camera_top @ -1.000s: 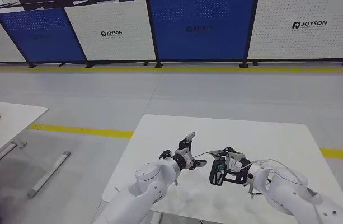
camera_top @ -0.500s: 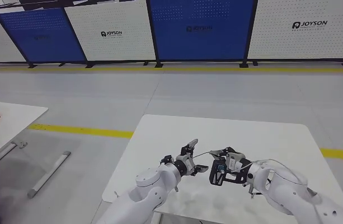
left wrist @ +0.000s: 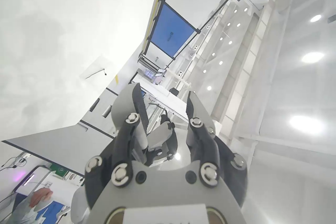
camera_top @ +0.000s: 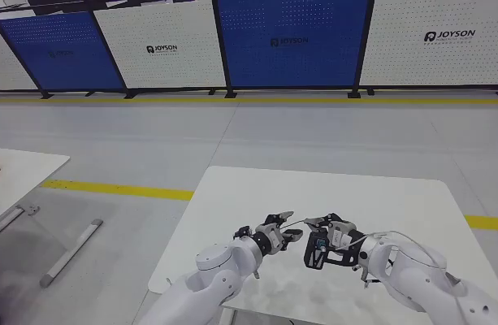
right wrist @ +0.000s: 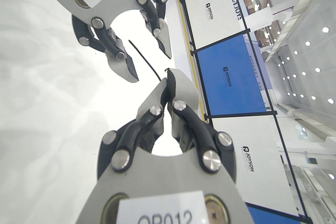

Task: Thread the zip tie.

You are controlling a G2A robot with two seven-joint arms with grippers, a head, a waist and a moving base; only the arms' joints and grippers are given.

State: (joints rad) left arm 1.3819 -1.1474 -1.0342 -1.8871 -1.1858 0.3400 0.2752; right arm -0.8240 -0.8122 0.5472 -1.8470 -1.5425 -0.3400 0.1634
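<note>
The left gripper (left wrist: 164, 93) hangs above the near middle of the white table (camera_top: 378, 195), its fingers about half open and holding nothing. Just to its right, the right gripper (right wrist: 168, 81) is pinched tight on the thin black zip tie (right wrist: 143, 56), whose free end pokes between those fingers.

Thin black zip tie (right wrist: 143, 59) — 1 end pinched in right gripper (right wrist: 167, 81), tip free.

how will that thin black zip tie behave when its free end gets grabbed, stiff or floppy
Probably springy, not limp: the thin black zip tie juts almost straight, unsupported, from the shut right end effector. Likely light, and so narrow it may flex aside as the open left end effector closes.
</note>
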